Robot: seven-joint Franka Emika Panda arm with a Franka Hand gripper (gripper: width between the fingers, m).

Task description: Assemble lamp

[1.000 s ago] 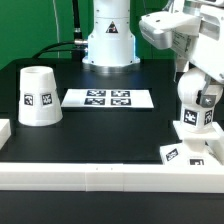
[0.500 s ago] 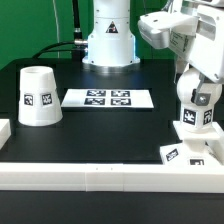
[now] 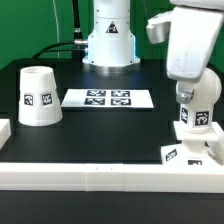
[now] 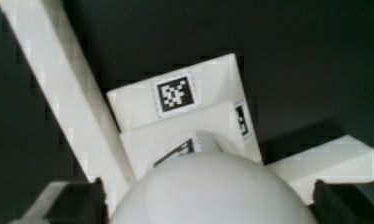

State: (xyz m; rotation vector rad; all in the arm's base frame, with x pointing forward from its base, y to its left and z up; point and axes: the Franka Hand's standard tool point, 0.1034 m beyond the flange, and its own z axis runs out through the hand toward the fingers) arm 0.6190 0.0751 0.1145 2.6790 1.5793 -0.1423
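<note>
The ball-shaped bulb (image 3: 197, 106) stands upright on the squat base (image 3: 186, 152) at the exterior view's right, close to the front rail. My gripper (image 3: 189, 84) hangs straight over the bulb, and the hand hides the bulb's top. In the wrist view the bulb (image 4: 202, 188) fills the space between my two dark fingers (image 4: 70, 200), so my gripper (image 4: 205, 206) is closed on it. The tagged base (image 4: 198, 110) shows beneath the bulb. The cup-like shade (image 3: 38, 96) stands alone at the exterior view's left.
The marker board (image 3: 108, 99) lies flat in the middle. A long white rail (image 3: 100, 175) runs along the front edge and shows beside the base in the wrist view (image 4: 68, 90). The robot's pedestal (image 3: 108, 42) stands at the back.
My arm has stayed directly above the bulb, and my hand has turned. The bulb has turned on the base; the base and shade have not moved.
</note>
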